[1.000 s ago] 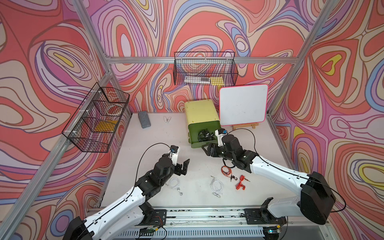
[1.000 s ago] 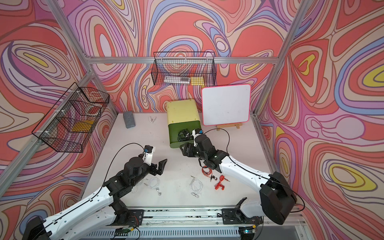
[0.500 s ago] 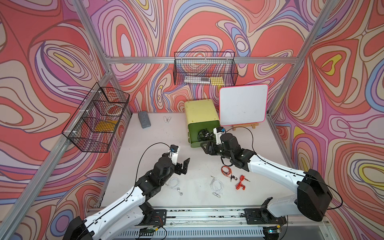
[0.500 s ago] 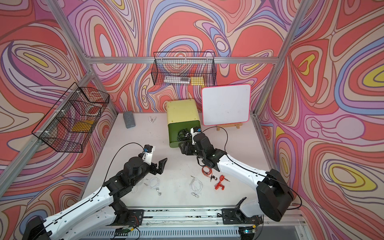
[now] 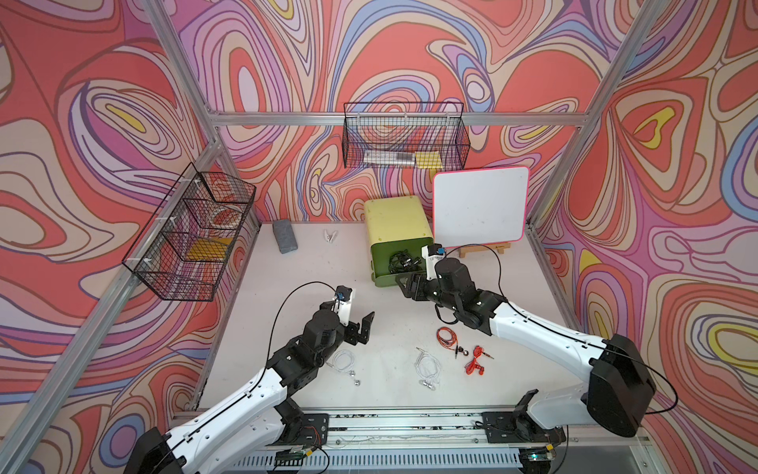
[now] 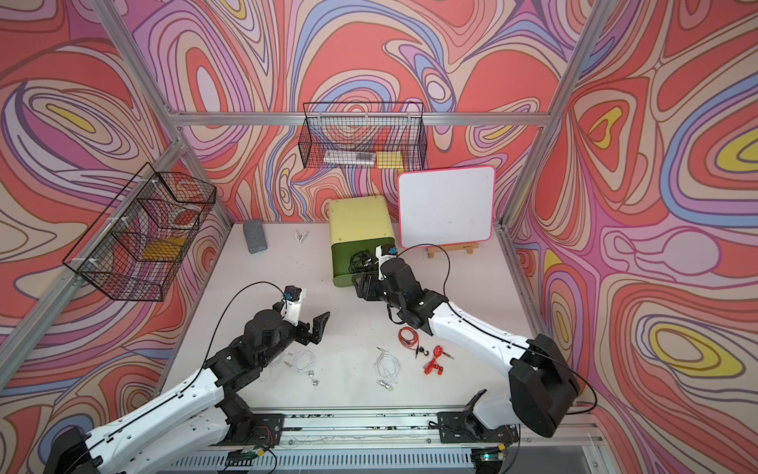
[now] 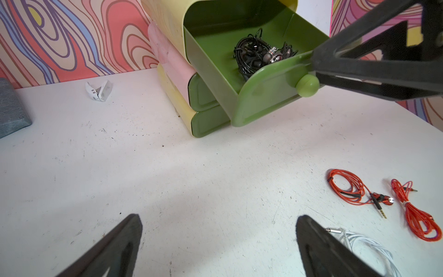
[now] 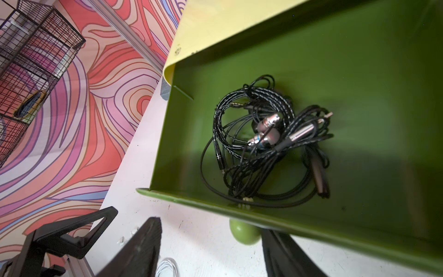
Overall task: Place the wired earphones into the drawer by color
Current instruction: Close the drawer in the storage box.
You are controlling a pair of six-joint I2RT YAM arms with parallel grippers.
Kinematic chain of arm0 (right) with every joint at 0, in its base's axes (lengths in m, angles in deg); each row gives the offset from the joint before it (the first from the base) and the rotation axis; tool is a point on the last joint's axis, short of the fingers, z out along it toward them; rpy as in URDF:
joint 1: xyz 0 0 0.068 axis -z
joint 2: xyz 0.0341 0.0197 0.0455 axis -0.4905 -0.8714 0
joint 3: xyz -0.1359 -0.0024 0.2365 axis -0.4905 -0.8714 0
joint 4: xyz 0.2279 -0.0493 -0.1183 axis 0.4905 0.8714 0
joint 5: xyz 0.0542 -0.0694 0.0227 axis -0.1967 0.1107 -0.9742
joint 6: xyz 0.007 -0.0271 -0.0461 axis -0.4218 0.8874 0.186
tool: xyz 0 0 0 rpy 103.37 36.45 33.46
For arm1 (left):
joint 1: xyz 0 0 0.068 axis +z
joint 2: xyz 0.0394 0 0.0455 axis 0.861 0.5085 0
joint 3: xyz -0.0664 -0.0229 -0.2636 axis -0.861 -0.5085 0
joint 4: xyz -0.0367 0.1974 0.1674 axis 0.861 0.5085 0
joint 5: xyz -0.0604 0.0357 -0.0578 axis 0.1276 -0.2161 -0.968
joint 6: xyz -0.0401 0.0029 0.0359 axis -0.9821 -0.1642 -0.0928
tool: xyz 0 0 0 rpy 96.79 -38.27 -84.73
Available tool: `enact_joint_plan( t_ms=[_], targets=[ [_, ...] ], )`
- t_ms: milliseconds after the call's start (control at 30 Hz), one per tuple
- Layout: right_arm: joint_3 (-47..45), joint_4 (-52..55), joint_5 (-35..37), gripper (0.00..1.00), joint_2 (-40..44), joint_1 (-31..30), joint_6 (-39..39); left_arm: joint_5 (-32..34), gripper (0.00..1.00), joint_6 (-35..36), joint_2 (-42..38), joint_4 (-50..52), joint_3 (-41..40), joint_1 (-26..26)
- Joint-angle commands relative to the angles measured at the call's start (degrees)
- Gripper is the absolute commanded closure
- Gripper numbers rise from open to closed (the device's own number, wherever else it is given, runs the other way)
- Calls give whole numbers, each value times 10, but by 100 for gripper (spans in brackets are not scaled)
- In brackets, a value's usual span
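Both top views first: the top green drawer (image 5: 383,283) of the little yellow drawer unit (image 5: 396,219) is pulled out, and the black earphones (image 5: 404,262) are piled inside it. My right gripper (image 5: 410,283) is moving right at the drawer front. The left gripper (image 6: 305,322) hangs over the table (image 5: 389,394), well apart from the unit. Loose on the table are the white earphones (image 5: 344,361) just beside the left arm, another white set (image 5: 426,367) mid-table, plus the red earphones (image 5: 446,337) and a second red set (image 5: 476,365) near the right arm.

Left wrist cam: fingers (image 7: 115,251) spread wide, nothing between them, just bare table. One right-gripper finger touches the drawer front beside the round knob (image 7: 308,85).

Right wrist cam: jaws apart, sitting either side of the knob, not pinched on it as far as I can tell. The black earphones lie tangled on the drawer floor.
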State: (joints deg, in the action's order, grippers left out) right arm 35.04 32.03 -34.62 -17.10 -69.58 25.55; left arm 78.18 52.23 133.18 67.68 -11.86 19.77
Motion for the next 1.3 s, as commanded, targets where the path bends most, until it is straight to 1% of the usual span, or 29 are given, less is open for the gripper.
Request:
enact_joint_plan(
  t_ms=[0,667,1267],
  targets=[
    [22,3,26,32,-3,0,18,8,1,8,-7,-9,1,4],
    [88,19,41,32,-52,9,55,12,1,11,-9,-8,1,4],
    [141,6,16,32,-114,35,73,10,1,11,-6,-11,-2,4]
  ],
)
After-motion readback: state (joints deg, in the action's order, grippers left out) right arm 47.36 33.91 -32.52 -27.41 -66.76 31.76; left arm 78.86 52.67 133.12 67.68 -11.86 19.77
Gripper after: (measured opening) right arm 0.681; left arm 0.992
